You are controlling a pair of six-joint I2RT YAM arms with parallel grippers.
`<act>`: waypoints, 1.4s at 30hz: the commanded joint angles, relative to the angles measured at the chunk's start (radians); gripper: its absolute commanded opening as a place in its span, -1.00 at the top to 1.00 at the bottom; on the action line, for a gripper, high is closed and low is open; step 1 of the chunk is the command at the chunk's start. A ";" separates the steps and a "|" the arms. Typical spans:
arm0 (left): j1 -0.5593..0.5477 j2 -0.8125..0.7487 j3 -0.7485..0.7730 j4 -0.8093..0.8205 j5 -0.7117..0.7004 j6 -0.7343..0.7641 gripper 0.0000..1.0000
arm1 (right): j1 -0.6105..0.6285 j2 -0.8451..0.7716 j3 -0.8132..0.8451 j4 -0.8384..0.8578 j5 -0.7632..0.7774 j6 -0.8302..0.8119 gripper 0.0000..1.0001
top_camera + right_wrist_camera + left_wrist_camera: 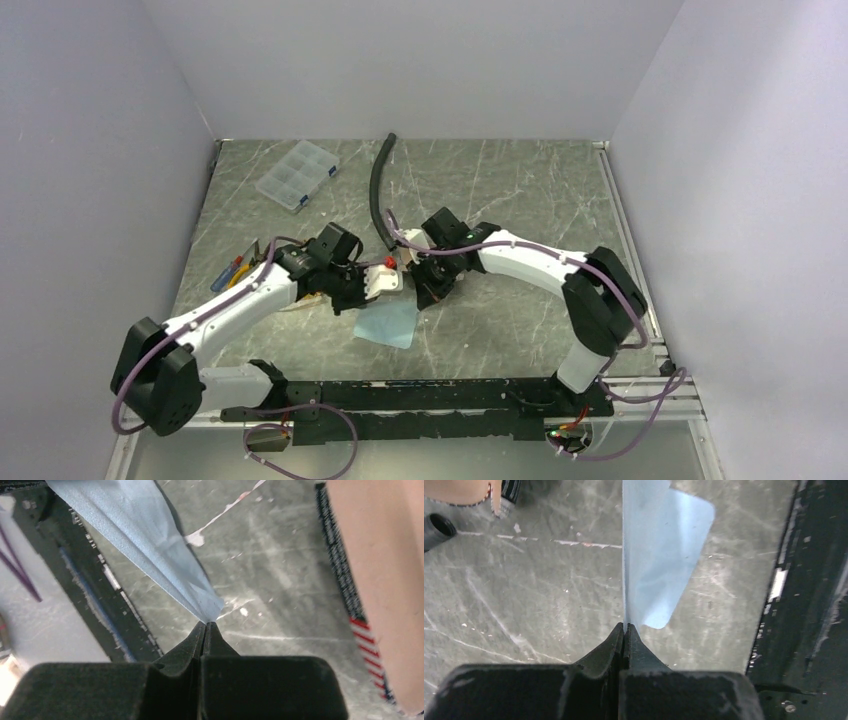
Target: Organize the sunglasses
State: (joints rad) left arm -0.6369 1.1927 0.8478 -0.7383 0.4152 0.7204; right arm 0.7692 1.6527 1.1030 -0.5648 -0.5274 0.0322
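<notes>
I cannot make out the sunglasses in any view. A small light-blue cloth (392, 322) hangs between my two grippers, just above the marble table. My left gripper (352, 298) is shut on one edge of it. In the left wrist view the cloth (664, 555) rises straight out of the closed tips (625, 626). My right gripper (428, 294) is shut on another corner. The right wrist view shows the cloth (145, 540) stretching up and to the left from the pinched tips (206, 623).
A peach-coloured flat object with a flag-striped edge (380, 580) lies beyond my right gripper. A white item with a red dot (385, 278) sits between the wrists. A clear compartment box (296, 174), a black hose (378, 195) and coloured tools (235, 272) lie further off. A black rail (420, 395) runs along the near edge.
</notes>
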 commanded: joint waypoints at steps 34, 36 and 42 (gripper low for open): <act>0.023 0.049 -0.232 0.412 -0.161 0.160 0.95 | 0.131 0.064 0.080 -0.058 0.464 0.037 1.00; 0.022 0.029 -0.236 0.397 -0.166 0.173 0.95 | 0.133 0.050 0.057 -0.029 0.398 0.034 1.00; 0.022 -0.034 -0.260 0.383 -0.256 0.210 0.95 | 0.148 0.048 0.012 0.063 0.256 0.049 1.00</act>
State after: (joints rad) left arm -0.6189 1.2053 0.6052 -0.3244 0.2512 0.8932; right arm 0.9104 1.7313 1.1408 -0.5316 -0.1860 0.0654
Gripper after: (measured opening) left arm 0.033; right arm 0.009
